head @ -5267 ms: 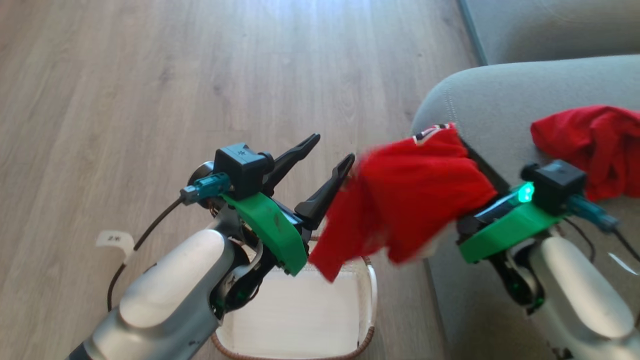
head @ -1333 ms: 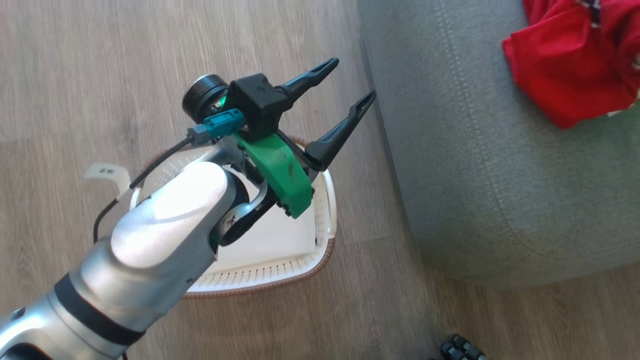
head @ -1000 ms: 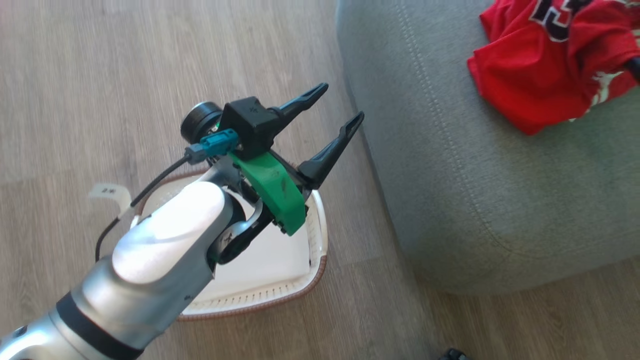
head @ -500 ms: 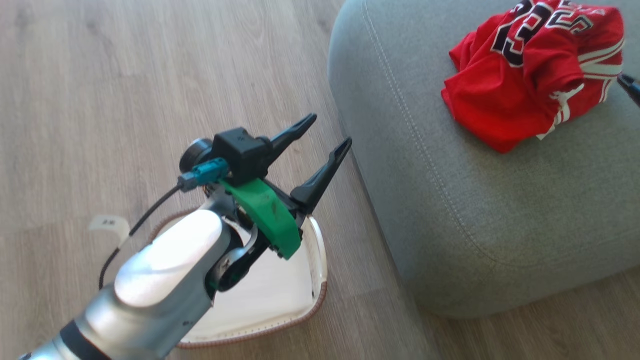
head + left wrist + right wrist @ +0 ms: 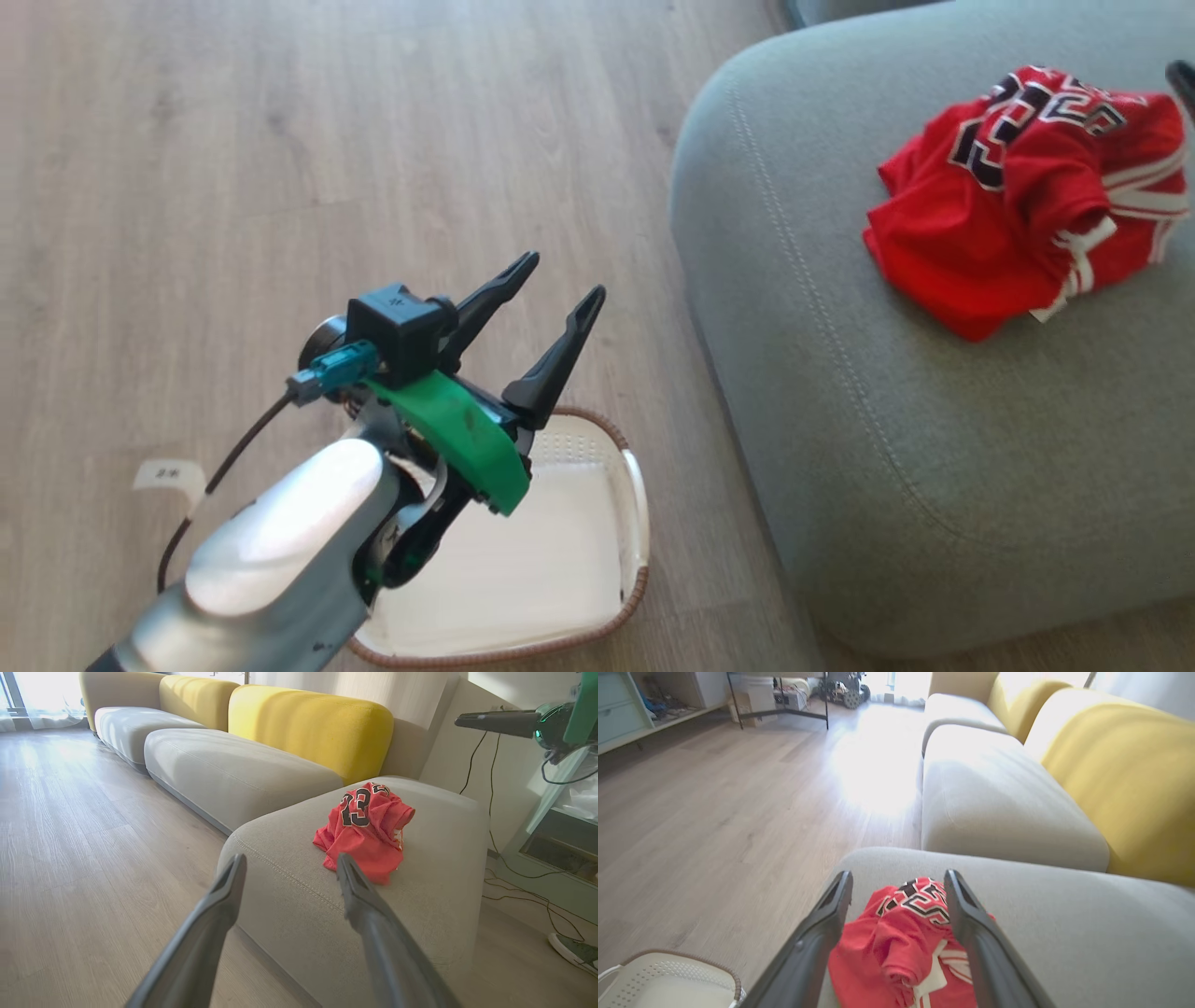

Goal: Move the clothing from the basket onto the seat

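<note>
The clothing (image 5: 1008, 224), a crumpled red heap showing black-and-white jersey numbers and white stripes, lies on the grey seat (image 5: 887, 439). Nothing touches it. In the right wrist view my right gripper (image 5: 899, 876) hangs open above the clothing (image 5: 896, 947), fingers apart on either side of it. My left gripper (image 5: 565, 275) stands open and holds nothing, raised over the white basket (image 5: 639, 485), which sits on the floor beside the seat. The basket's visible inside is bare white, and my left arm hides part of it. The left wrist view looks across the seat (image 5: 289, 891) at the clothing (image 5: 369, 830).
Wooden floor (image 5: 280, 168) stretches left of the seat. More grey sofa seats (image 5: 224, 765) with yellow backs (image 5: 308, 723) run beyond it. Cables and a shoe (image 5: 574, 952) lie on the floor past the seat's far side. A paper tag (image 5: 168, 474) hangs from my left arm's cable.
Five seconds ago my right gripper carried a red garment at the seat's edge; now it lies on the seat and the gripper is open. The head camera has swung; the left gripper stays open.
</note>
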Robot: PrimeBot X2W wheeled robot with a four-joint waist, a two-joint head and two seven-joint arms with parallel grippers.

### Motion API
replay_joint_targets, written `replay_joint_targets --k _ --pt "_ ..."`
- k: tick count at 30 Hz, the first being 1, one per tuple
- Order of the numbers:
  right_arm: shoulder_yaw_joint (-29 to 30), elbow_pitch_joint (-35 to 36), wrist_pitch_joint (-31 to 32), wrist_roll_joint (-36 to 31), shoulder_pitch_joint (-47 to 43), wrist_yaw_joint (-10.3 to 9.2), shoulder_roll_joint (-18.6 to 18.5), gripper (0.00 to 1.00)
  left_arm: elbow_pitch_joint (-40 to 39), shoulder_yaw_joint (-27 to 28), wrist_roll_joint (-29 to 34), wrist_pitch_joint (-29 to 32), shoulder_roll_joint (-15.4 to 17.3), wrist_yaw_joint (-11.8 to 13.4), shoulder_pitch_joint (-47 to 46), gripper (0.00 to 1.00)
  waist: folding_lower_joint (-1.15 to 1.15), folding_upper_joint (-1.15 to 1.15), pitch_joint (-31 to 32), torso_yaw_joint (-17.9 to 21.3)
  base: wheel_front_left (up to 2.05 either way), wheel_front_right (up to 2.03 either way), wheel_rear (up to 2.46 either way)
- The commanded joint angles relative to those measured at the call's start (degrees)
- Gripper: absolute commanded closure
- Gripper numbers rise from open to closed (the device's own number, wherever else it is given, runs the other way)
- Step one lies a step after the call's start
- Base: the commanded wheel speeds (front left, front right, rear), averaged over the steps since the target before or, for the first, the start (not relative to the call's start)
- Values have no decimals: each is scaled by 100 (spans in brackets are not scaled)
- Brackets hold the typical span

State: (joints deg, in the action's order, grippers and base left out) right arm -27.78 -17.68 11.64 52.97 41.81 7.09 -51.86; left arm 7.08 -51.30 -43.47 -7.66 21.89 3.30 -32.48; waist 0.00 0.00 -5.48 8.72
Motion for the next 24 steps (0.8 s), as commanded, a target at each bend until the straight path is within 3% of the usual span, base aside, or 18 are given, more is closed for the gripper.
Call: replay_joint_targets --k 1,6,8,10,19,24 --pt "198 211 -169 -105 -197 40 -224 0 -209 286 -48 -53 210 62 -160 0 0 0 118 -161 0 0 0" --pt "853 554 -566 -453 -744 40 -40 0 -307 418 -135 -102 352 206 -4 0 0 0 279 -455 0 0 0" --pt "1376 770 -828 -808 -1096 40 226 0 -379 508 -180 -133 457 314 103 0 0 0 354 -611 0 0 0" --pt "1525 842 -878 -940 -1231 40 339 0 -404 537 -195 -144 487 356 142 0 0 0 378 -663 0 0 0" --pt "2951 1777 -1237 -2047 -2628 40 1639 0 -538 772 -271 -292 728 793 577 0 0 0 566 -1118 0 0 0" --pt "3393 2411 -1248 -2509 -3287 40 2492 0 -601 1053 -395 -462 902 1055 946 0 0 0 649 -1226 0 0 0"
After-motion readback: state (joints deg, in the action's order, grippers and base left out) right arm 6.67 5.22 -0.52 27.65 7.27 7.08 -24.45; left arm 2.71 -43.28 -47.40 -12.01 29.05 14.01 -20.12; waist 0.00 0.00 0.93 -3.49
